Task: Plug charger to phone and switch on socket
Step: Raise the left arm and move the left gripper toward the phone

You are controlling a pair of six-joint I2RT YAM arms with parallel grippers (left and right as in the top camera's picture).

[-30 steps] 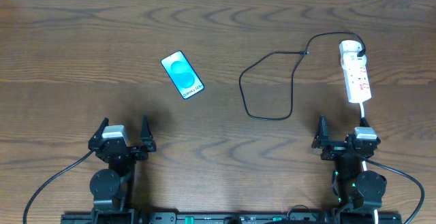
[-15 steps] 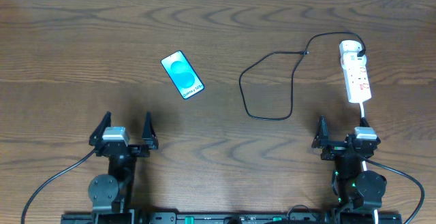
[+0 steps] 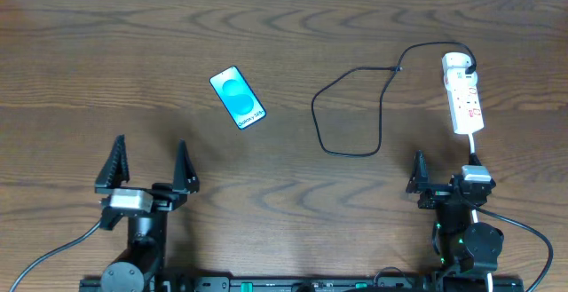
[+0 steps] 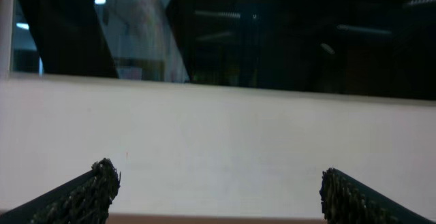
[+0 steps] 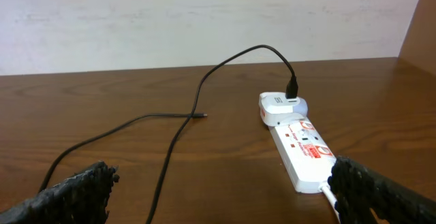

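left gripper [image 3: 149, 146] wide apart | right gripper [image 3: 445, 160] wide apart | charger [image 3: 312, 114] head in socket [image 3: 465, 101] (phone [image 3: 238, 98] lies well apart)

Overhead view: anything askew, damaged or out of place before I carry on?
Nothing damaged or spilled. The phone lies diagonally, far from the charger, whose cable loops back so its tip meets its own run near the socket. The left wrist camera faces the wall, not the table.

The left end effector [image 3: 149, 146] gapes wide, apparently pitched upward; the right end effector [image 3: 445, 161] spreads equally wide, level.
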